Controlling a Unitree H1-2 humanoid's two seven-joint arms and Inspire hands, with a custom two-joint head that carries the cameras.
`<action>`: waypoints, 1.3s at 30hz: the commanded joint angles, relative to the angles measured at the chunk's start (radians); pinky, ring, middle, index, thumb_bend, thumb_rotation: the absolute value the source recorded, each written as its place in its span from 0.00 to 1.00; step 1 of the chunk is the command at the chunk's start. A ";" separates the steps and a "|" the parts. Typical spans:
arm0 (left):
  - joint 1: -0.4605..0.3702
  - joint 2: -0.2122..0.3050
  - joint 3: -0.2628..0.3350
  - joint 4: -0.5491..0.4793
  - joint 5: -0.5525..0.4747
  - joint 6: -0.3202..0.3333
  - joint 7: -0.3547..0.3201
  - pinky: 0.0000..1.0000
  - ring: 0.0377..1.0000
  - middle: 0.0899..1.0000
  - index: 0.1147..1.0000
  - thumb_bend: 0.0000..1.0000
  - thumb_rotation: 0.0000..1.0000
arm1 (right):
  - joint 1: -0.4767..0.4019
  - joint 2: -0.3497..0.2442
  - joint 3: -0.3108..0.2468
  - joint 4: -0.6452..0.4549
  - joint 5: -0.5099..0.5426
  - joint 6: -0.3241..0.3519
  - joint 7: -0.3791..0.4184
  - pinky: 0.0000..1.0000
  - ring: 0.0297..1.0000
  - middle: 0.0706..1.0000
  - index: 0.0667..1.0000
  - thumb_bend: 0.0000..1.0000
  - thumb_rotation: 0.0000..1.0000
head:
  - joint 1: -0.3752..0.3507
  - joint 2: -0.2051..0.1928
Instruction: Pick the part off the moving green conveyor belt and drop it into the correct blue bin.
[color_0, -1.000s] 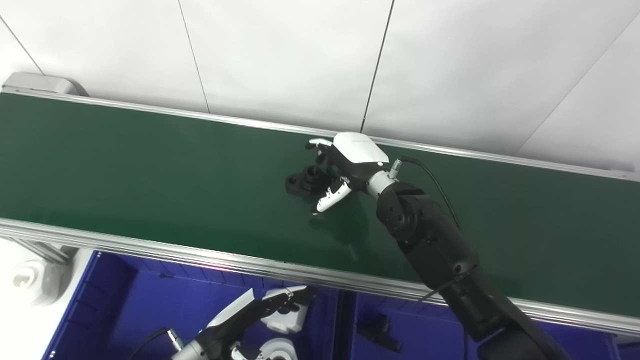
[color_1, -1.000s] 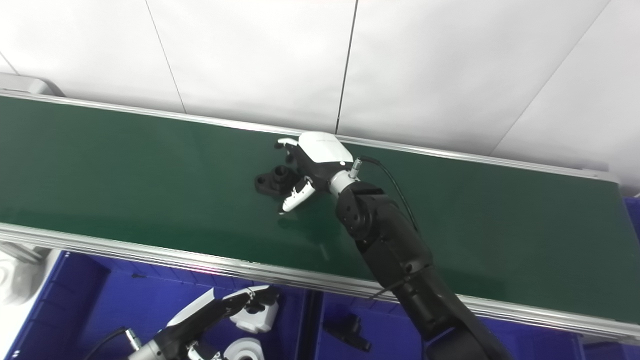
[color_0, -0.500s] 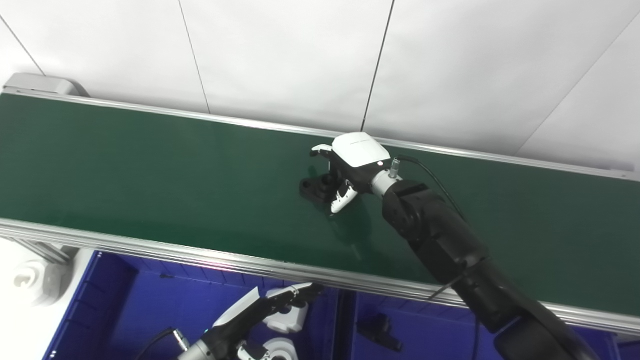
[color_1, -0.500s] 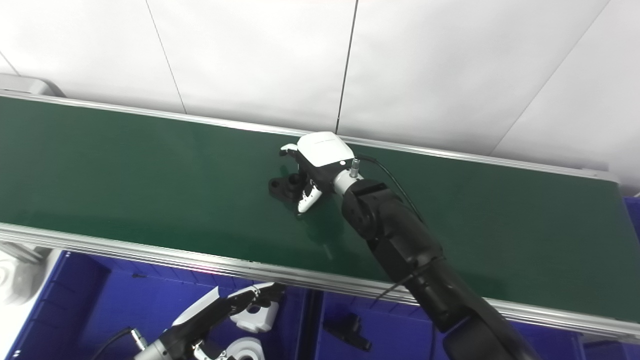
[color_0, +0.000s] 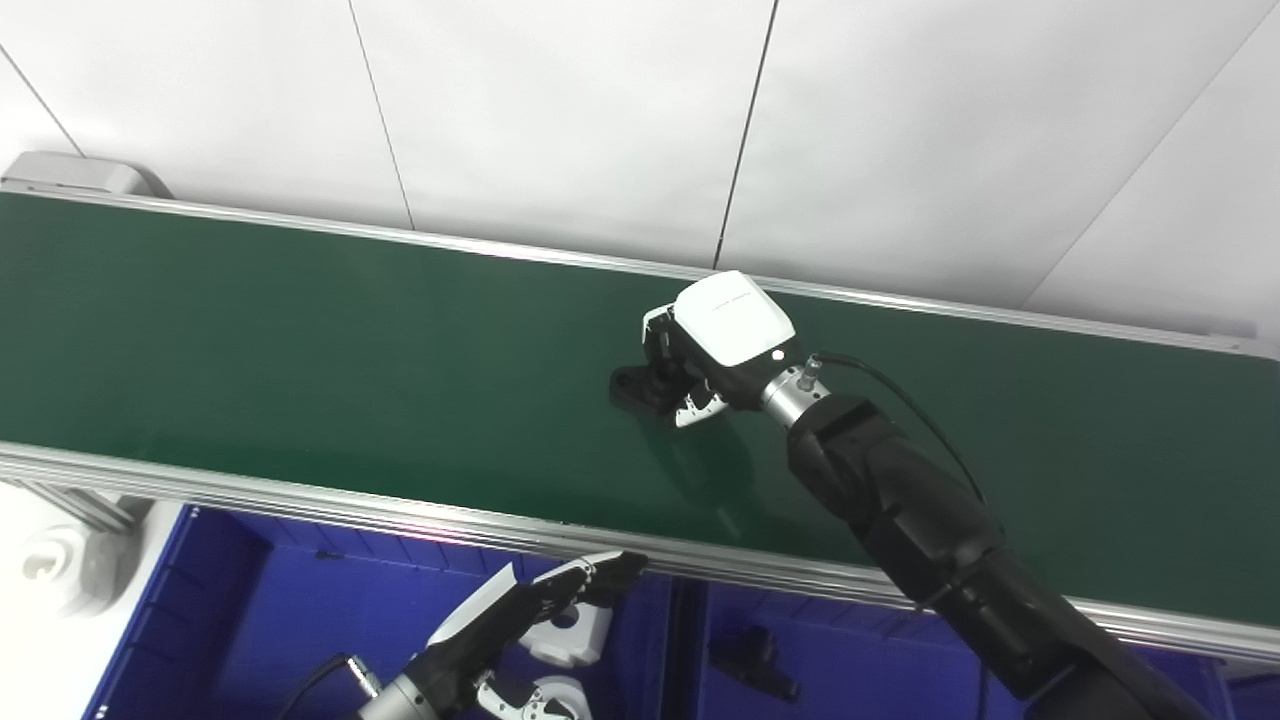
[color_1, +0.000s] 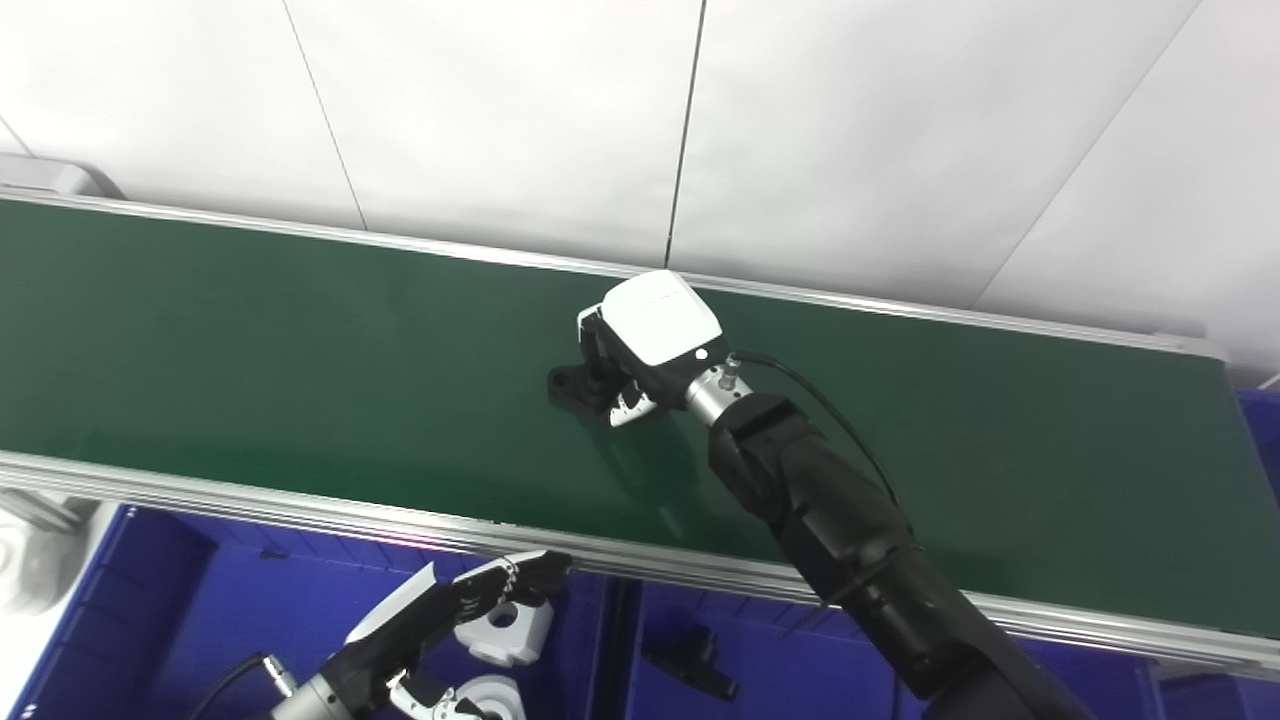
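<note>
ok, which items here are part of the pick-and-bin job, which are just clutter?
In the job:
right robot hand, closed on black part
green conveyor belt
blue bin

Not in play:
left robot hand
white parts
white wall

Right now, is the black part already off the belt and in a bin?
No. The black part sits on the green belt, with the right hand closed over it.
</note>
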 joint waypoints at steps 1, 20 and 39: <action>0.005 0.000 0.008 -0.030 0.006 -0.014 -0.001 0.86 0.88 0.87 0.87 0.89 0.30 | 0.071 0.008 0.044 0.080 -0.053 -0.002 -0.032 0.03 0.05 0.08 0.45 0.52 0.12 | 0.003 0.003; -0.001 -0.006 0.028 -0.032 0.002 -0.024 -0.016 0.81 0.84 0.86 0.86 0.89 0.30 | 0.218 -0.027 -0.093 -0.132 0.000 0.060 -0.187 0.06 0.09 0.15 0.43 0.52 0.12 | -0.006 0.026; 0.031 0.025 0.047 -0.087 0.005 -0.020 -0.036 0.85 0.87 0.88 0.85 0.89 0.34 | 0.603 -0.035 -0.445 -0.974 0.048 0.153 0.155 0.15 0.19 0.25 0.45 0.51 0.12 | -0.038 0.052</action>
